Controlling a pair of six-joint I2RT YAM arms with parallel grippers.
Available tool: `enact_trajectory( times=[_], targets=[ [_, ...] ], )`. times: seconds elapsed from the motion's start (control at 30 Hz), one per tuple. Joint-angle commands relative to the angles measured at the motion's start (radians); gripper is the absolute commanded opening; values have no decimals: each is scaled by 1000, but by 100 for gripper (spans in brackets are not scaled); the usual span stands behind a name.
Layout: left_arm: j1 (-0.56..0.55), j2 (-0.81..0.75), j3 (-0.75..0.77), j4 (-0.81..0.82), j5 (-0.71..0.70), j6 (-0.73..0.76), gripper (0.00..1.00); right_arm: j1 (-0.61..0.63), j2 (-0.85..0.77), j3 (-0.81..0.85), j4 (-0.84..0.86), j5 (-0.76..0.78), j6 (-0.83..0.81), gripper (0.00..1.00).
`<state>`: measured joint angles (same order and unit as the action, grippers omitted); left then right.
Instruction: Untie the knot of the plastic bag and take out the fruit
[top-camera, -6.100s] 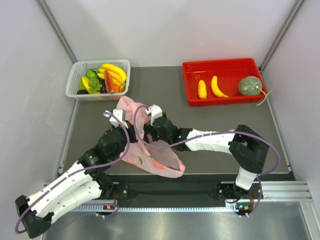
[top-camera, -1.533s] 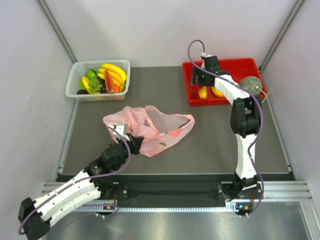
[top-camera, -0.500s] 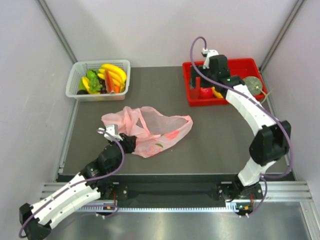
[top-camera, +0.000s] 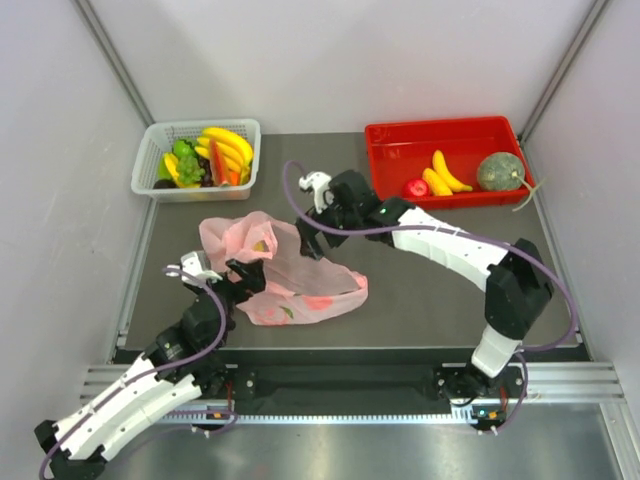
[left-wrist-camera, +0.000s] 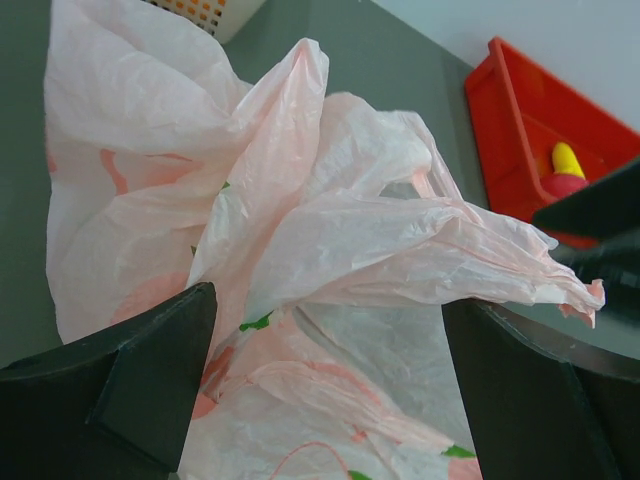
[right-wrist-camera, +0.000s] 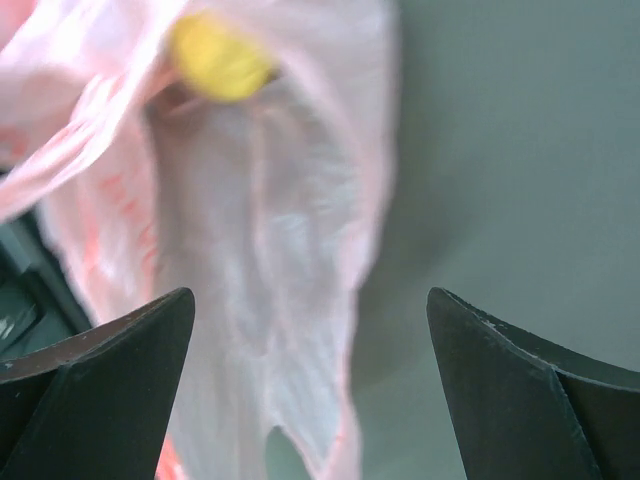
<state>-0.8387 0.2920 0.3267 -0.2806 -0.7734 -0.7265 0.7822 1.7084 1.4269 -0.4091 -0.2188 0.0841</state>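
My right gripper (top-camera: 312, 238) has swung back from the red tray (top-camera: 460, 202) to the plastic bag (top-camera: 300, 285) mid-table, fingers spread wide over it. My left gripper (top-camera: 243, 277), spread too, has released the bag; a yellow fruit (right-wrist-camera: 218, 58) shows inside.

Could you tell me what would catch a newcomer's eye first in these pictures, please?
A crumpled pink bag lies in the middle of the scene, with the left claw and right claw both open at its edges and a yellow fruit showing inside it. At the back right a red tray holds a green melon, bananas and a small red fruit. A white basket of fruit sits back left.
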Motion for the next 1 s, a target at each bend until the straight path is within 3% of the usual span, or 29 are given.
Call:
enact_trajectory(
  times=[0.0, 0.23, 0.3, 0.33, 0.37, 0.43, 0.47, 0.57, 0.7, 0.77, 0.8, 0.87, 0.97],
  targets=[
    [1, -43, 61, -45, -53, -31, 99, 101, -29, -12, 62, -109, -12, 97],
    [1, -93, 100, -40, -36, 1, 99, 196, -47, -92, 165, -90, 43, 75],
    [1, -83, 121, -95, -88, -52, 98, 196, 0, -85, 190, -47, 71, 61],
    [3, -80, 130, -127, -105, -77, 93, 196, 17, -71, 225, -30, 80, 54],
    [1, -76, 136, -159, -112, -86, 90, 195, 39, -62, 237, -13, 91, 37],
    [1, -77, 147, -190, -133, -108, 81, 198, 100, -27, 277, 13, 97, 24],
    [1, -79, 153, -233, -144, -126, 70, 198, 118, -13, 289, 19, 101, 24],
    [1, -79, 173, -342, -217, -200, 55, 196, 192, 38, 319, 25, 108, 24],
    [1, -73, 196, -486, -286, -316, 45, 198, 232, 56, 340, 27, 124, 26],
    [1, -67, 210, -567, -329, -385, 56, 196, 231, 40, 354, 32, 131, 32],
    [1, -67, 218, -594, -339, -434, 76, 196, 227, 35, 366, 29, 131, 35],
    [1, -67, 213, -621, -345, -445, 95, 198, 229, 29, 371, 26, 132, 46],
    [1, -54, 210, -574, -307, -427, 99, 193, 237, 26, 377, 4, 138, 57]
  ],
)
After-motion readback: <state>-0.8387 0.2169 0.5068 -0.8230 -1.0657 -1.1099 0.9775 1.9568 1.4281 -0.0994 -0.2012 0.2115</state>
